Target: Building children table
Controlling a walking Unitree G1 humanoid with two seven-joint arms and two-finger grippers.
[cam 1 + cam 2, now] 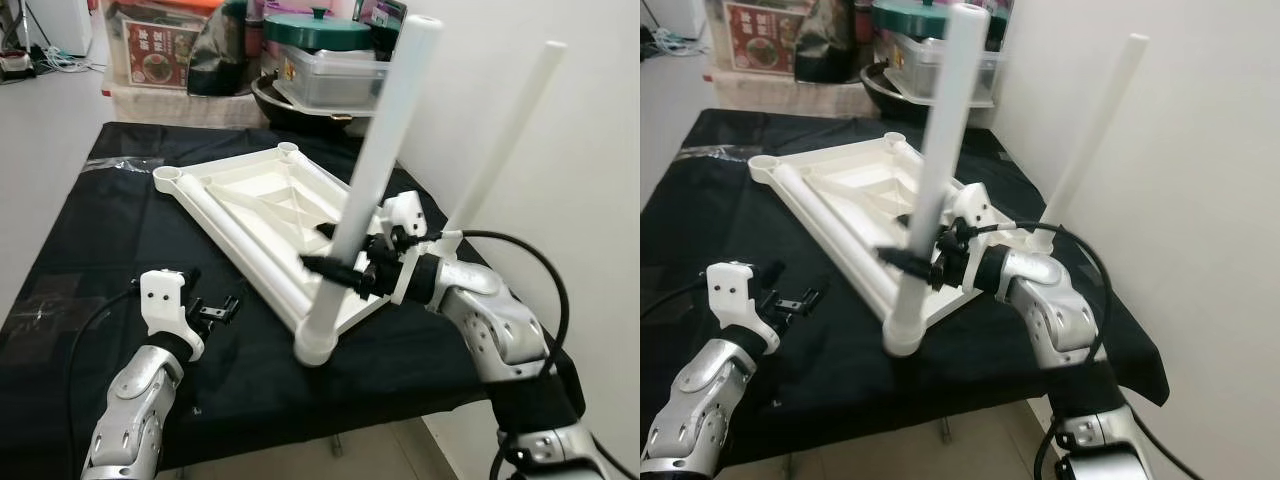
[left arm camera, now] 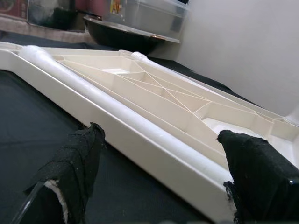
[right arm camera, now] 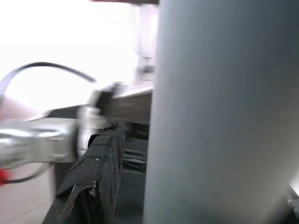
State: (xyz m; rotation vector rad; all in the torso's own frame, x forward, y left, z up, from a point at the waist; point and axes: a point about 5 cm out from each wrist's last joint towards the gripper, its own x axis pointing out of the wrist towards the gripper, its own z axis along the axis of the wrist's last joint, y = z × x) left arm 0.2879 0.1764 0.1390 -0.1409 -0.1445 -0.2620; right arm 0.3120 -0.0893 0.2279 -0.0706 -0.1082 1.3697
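My right pincer [image 1: 335, 268] is open around a white leg [image 1: 372, 180], low on its length, and the leg stands tilted in the corner socket of the top [image 1: 262, 205] nearest me. In my right wrist view the leg [image 3: 219, 112] sits close against one black finger [image 3: 93, 177].

The top, a white ribbed panel lying underside up, rests on the black-covered table [image 1: 90, 250]. A second leg [image 1: 505, 140] rises from the corner by the wall, leaning toward the wall. Another leg [image 1: 240, 240] lies flat along the top's left edge.

My left pincer [image 1: 218, 311] hovers above the cloth just beside that edge, fingers spread wide with nothing between them. In the left wrist view the two fingers [image 2: 74, 163] frame the top's rim [image 2: 154, 154].

Containers and a pot [image 1: 320, 30] stand beyond the table's far end.
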